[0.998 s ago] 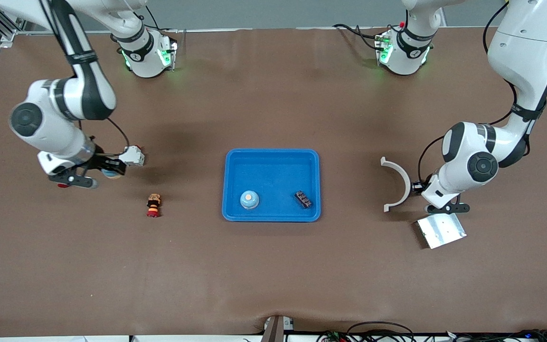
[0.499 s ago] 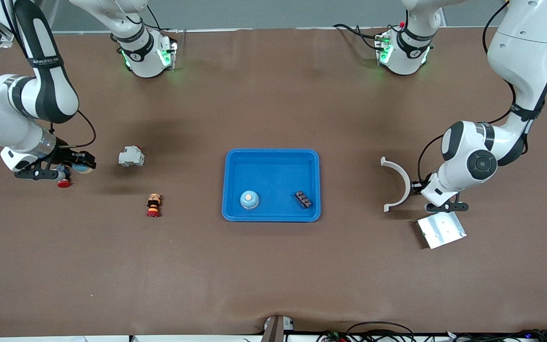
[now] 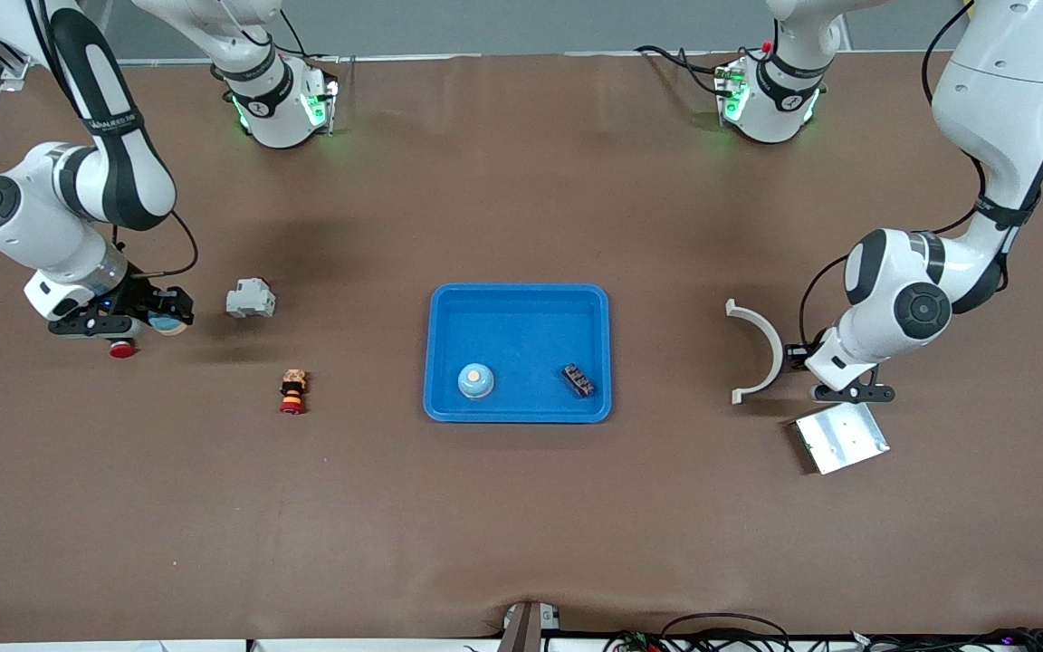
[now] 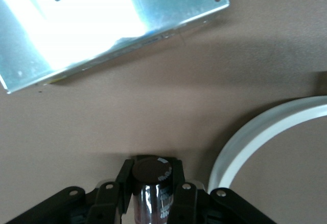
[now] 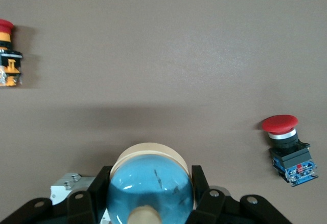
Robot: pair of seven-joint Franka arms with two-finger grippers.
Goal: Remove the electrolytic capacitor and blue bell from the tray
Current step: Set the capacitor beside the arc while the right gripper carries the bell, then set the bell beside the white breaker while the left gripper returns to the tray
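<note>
My right gripper (image 3: 165, 319) is shut on a blue dome bell with a cream base (image 5: 152, 185), well above the table at the right arm's end, beside a grey module (image 3: 250, 298). My left gripper (image 3: 793, 355) is shut on a dark cylindrical capacitor (image 4: 152, 180), low over the table between a white curved piece (image 3: 757, 349) and a metal plate (image 3: 841, 437). A blue tray (image 3: 519, 299) at mid-table holds a second blue bell (image 3: 475, 380) and a small black block (image 3: 578, 379).
A red push button (image 3: 121, 349) stands close by the right gripper; it also shows in the right wrist view (image 5: 286, 147). An orange and red button unit (image 3: 292, 390) lies nearer the camera than the grey module. The plate (image 4: 102, 24) and white arc (image 4: 265, 137) flank the capacitor.
My right gripper swung with the bell from beside the grey module toward the right arm's end of the table, then came back slightly. The left arm has barely moved.
</note>
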